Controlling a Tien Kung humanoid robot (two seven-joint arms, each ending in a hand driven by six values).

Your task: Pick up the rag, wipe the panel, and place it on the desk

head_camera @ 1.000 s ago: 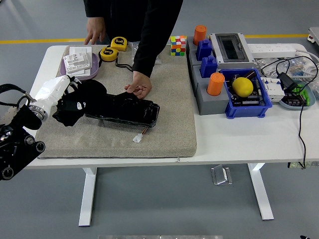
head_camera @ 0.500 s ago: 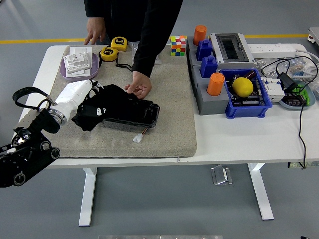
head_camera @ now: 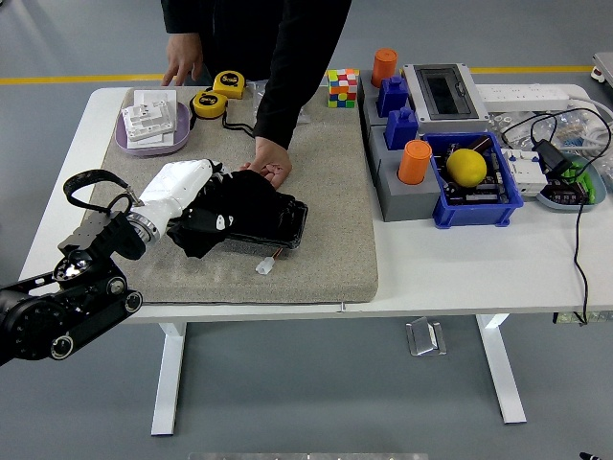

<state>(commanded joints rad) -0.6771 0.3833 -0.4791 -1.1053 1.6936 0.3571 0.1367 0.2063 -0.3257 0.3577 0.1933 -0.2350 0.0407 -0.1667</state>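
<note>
Left hand (head_camera: 182, 187), white-shelled with five fingers on a black arm entering from lower left, clamped on crumpled black cloth rag (head_camera: 222, 209) and pressing it onto left and middle portion of flat black rectangular panel (head_camera: 278, 223). Rag bunched over panel's left end, covering most of that end; panel's right end and glossy edge exposed. Panel lying on grey-beige felt mat (head_camera: 326, 192), which covers left half of white table (head_camera: 460, 268). Small white plug connector on short wires (head_camera: 266, 264) on mat just below panel's right end. Person's hand (head_camera: 270, 171), from dark sleeve at table's far side, resting on panel's far edge, just beside rag and steadying panel; person's other hand (head_camera: 182, 69) flat on table's far left edge. Lilac oval tray holding white boxes (head_camera: 153, 125) at upper left, near two yellow tape measures (head_camera: 218, 94). Multicoloured puzzle cube (head_camera: 342, 87) at mat's far edge. Right of mat: grey block carrying blue blocks and orange cylinders (head_camera: 397, 134), grey electrical enclosure with dark window (head_camera: 442, 92), blue plastic bin containing yellow ball (head_camera: 467, 168), white power strip (head_camera: 522, 96), black cable (head_camera: 579, 220). Right hand out of view.
</note>
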